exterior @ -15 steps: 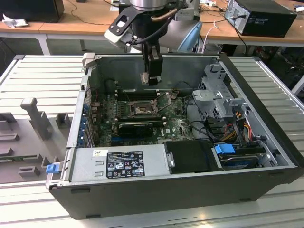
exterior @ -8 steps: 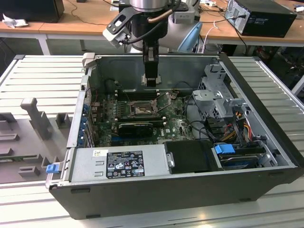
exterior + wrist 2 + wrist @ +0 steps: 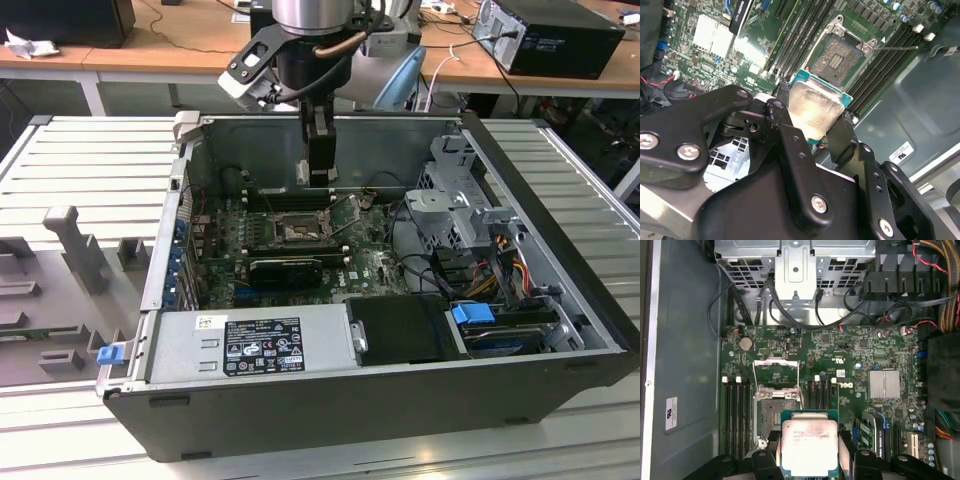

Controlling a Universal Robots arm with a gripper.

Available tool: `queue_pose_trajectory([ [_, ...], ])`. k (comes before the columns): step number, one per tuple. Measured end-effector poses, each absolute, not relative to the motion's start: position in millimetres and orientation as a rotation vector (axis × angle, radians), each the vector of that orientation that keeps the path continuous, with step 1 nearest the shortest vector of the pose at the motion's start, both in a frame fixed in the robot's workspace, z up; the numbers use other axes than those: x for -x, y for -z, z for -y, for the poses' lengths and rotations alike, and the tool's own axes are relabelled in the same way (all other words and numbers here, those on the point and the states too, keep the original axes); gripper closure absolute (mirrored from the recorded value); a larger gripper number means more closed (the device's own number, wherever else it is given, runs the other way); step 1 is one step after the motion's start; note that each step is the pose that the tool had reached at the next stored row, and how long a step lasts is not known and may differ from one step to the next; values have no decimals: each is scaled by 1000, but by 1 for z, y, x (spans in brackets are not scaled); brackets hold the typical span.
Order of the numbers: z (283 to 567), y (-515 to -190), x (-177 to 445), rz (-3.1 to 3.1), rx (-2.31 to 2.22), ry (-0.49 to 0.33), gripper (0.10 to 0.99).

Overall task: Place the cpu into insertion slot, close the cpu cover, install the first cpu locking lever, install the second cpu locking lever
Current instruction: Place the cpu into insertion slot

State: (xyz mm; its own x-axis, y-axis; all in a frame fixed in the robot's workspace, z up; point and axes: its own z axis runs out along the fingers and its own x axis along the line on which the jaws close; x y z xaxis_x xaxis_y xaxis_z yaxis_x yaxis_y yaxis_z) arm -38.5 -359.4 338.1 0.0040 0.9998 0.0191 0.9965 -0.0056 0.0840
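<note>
We pinch the cpu (image 3: 808, 452) in the tool (image 3: 808, 439); a skewed drop into the insertion slot (image 3: 775, 414) beneath it might bend contacts.

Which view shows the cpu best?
The first wrist view: the cpu faces the camera, held between the jaws. The second wrist view shows it tilted, partly covered; the exterior view, too small to tell.

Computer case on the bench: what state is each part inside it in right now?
tool: shut on the cpu.
cpu: held above the board, not yet in the slot.
slot: empty, contacts bare.
cover: swung open.
case: open, side panel off.
</note>
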Motion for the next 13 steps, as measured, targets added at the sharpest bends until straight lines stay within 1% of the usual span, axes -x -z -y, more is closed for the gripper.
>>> queue_pose_trajectory([
  [13, 359, -318, 39, -2195, -2190, -122, 545],
])
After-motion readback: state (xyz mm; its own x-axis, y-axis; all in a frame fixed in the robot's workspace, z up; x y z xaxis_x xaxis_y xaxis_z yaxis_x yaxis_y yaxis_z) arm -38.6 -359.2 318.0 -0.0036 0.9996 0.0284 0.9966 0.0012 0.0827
